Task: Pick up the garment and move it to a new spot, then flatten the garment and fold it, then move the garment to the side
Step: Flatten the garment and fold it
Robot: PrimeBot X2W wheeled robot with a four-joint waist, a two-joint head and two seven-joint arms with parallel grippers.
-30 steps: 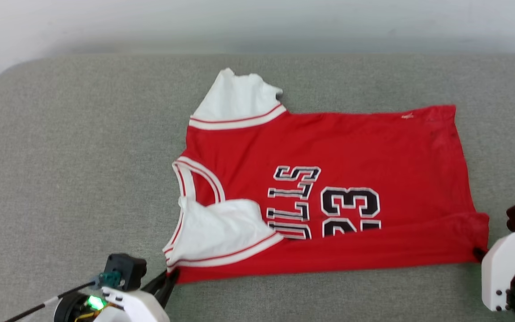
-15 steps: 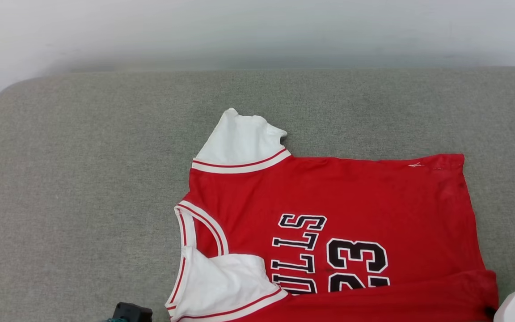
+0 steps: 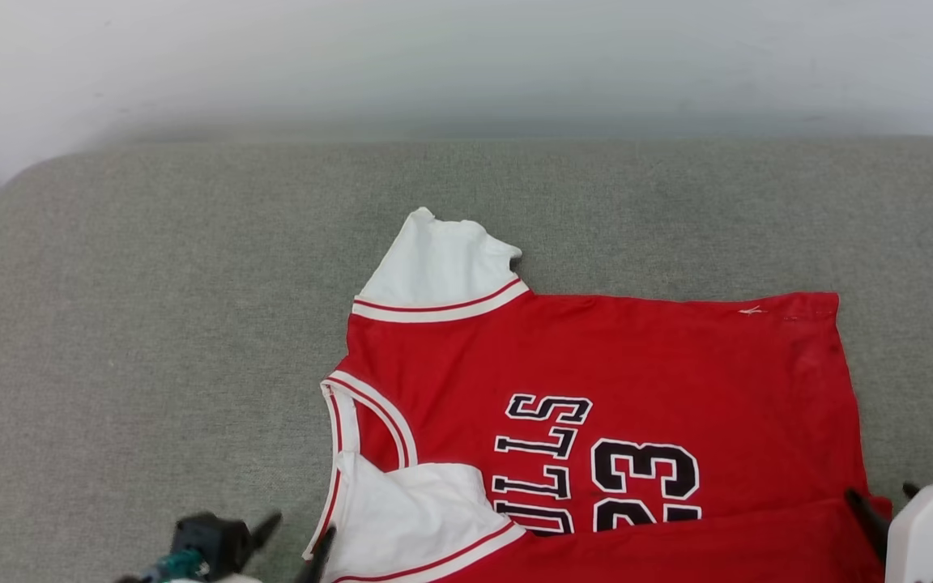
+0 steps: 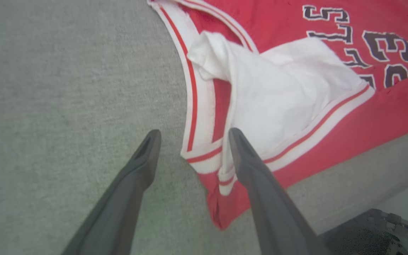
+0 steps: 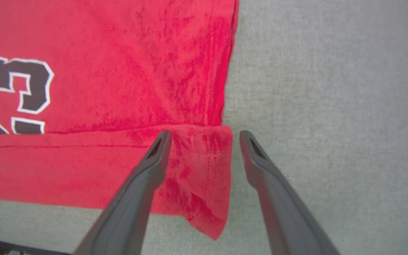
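Note:
The red garment (image 3: 645, 364) lies spread on the grey cushion (image 3: 151, 324) with "BULLS 23" facing up. Its near long edge is folded over the lower lettering, and the near white sleeve (image 4: 282, 92) lies folded onto the chest. The far sleeve (image 3: 442, 267) sticks out flat. My left gripper (image 3: 296, 538) is open at the near collar corner, and its fingertips (image 4: 193, 136) straddle the striped trim. My right gripper (image 3: 886, 502) is open too, with its fingers either side of the folded hem corner (image 5: 204, 166).
A pale wall (image 3: 466, 65) runs behind the cushion. The cushion's front edge (image 4: 360, 191) drops off just below the garment's near side, with a dark base (image 4: 384, 230) beneath. Bare grey cushion stretches to the left and beyond the garment.
The garment has been dragged nearer to me, so it sits lower in the picture. Both grippers, pinched together at the near corners a second ago, now have their fingers spread apart.

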